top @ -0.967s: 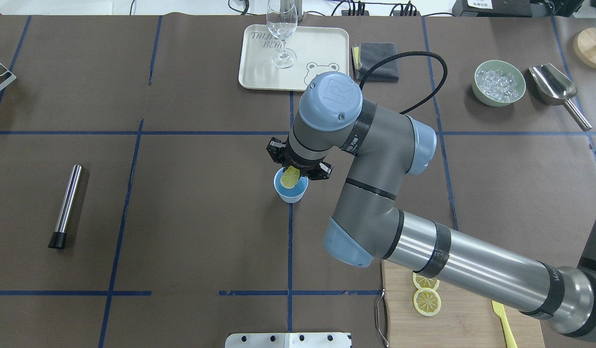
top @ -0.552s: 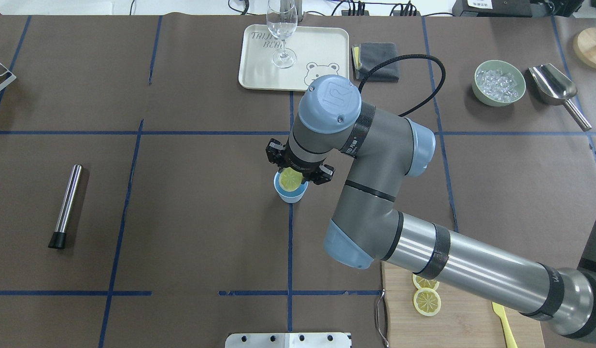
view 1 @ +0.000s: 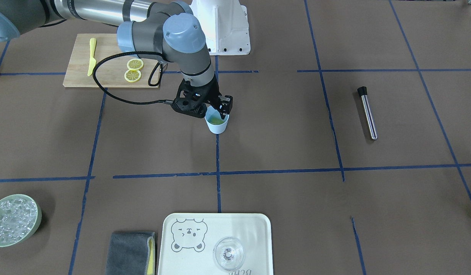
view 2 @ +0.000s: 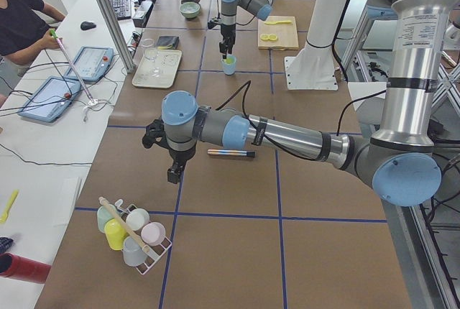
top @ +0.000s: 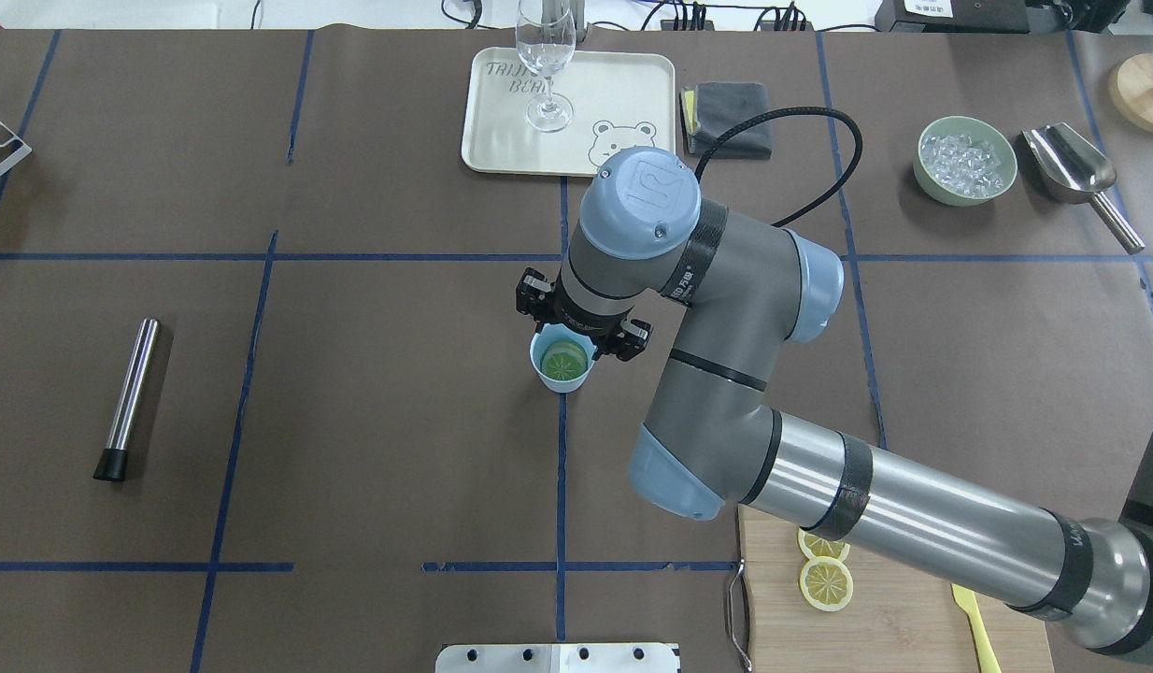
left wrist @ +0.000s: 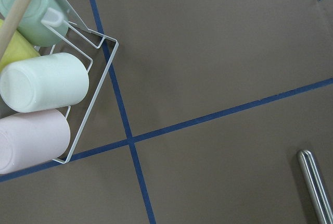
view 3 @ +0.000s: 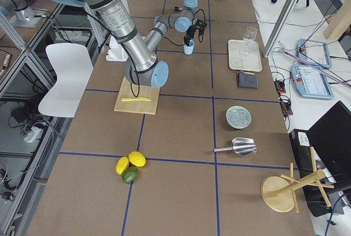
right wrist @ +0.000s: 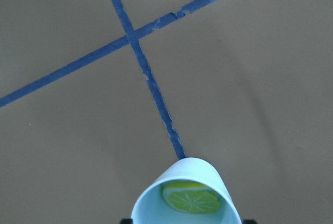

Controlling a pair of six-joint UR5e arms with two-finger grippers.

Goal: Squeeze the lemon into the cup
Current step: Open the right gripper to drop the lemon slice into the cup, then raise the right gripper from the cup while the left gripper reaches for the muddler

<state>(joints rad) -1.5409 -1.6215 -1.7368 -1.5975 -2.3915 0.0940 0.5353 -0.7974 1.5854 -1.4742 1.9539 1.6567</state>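
Observation:
The light-blue cup (top: 563,380) stands at the table's middle on a blue tape line, also in the front view (view 1: 217,127). A lemon slice (top: 564,363) lies flat inside it, plain in the right wrist view (right wrist: 191,200), where the cup's rim (right wrist: 182,168) fills the bottom edge. My right gripper (view 1: 215,110) hangs just above the cup's rim, its fingers apart and empty. My left gripper (view 2: 172,174) shows only in the exterior left view, far off near the cup rack; it is open.
A wooden board (top: 894,626) at the near right holds two more lemon slices (top: 826,581) and a yellow knife (top: 974,622). A tray (top: 502,131) with a clear glass (top: 546,70), a grey cloth (top: 731,117), an ice bowl (top: 966,159), a scoop (top: 1072,168) and a metal cylinder (top: 128,397) lie around.
The lemon slice was held upright between the right gripper's fingers over the cup. It has left the fingers and dropped flat into the cup. The arm has barely moved.

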